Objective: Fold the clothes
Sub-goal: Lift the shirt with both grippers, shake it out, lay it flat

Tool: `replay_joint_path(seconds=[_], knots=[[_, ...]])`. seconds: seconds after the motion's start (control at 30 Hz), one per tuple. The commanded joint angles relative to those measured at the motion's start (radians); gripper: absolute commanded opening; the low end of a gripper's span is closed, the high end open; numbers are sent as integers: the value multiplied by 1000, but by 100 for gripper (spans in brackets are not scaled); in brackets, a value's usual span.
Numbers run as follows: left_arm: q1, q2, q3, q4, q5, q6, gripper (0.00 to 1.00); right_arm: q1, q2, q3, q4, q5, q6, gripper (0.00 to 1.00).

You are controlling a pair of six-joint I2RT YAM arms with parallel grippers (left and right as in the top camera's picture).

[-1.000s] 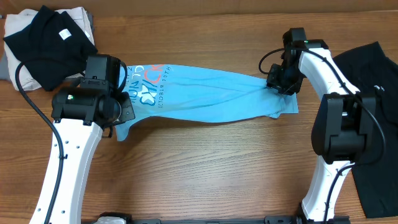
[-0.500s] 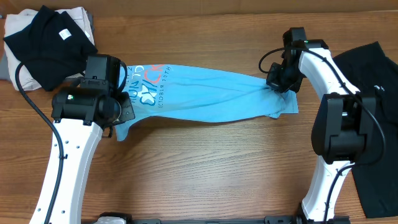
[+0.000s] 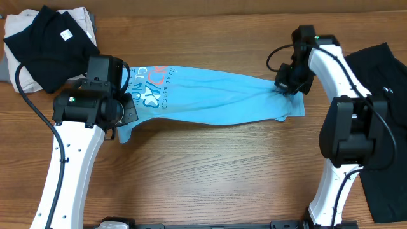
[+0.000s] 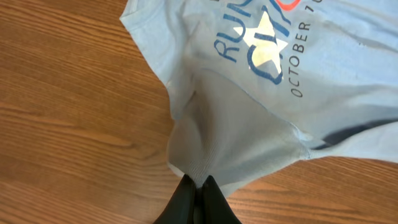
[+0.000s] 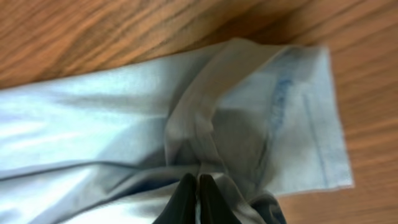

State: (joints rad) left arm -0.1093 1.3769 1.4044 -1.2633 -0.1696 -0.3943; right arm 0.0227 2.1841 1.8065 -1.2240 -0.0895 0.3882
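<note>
The light blue T-shirt (image 3: 210,95) lies stretched across the table between both arms, its large lettering and red mark at the left end. My left gripper (image 3: 124,102) is shut on the shirt's left end; in the left wrist view the gripper (image 4: 198,182) pinches a fabric edge (image 4: 224,137) below the lettering. My right gripper (image 3: 284,86) is shut on the shirt's right end; in the right wrist view the gripper (image 5: 196,180) pinches bunched folds (image 5: 205,124) near the hem.
A stack of folded black and beige clothes (image 3: 48,41) lies at the back left. A loose black garment (image 3: 381,127) lies at the right edge. Bare wooden table (image 3: 210,172) lies in front of the shirt.
The right arm has shifted very slightly to the right, and its gripper has closed on the shirt. The shirt and left arm look unchanged.
</note>
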Motion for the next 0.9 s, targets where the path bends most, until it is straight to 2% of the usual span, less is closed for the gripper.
replay_joint_path(seconds=[0.0, 0.2, 0.63, 0.87], knots=[[4, -15, 82, -23, -21, -16, 4, -15, -61, 91, -43, 2, 13, 4], [2, -42, 209, -94, -21, -13, 4, -17, -196, 163, -117, 0, 63, 4], [-5, -260, 555, -244, -21, -12, 4, -18, -710, 164, -151, 2, 53, 4], [-5, -312, 811, -392, -13, -10, 4, -18, -958, 166, -151, 2, 54, 4]])
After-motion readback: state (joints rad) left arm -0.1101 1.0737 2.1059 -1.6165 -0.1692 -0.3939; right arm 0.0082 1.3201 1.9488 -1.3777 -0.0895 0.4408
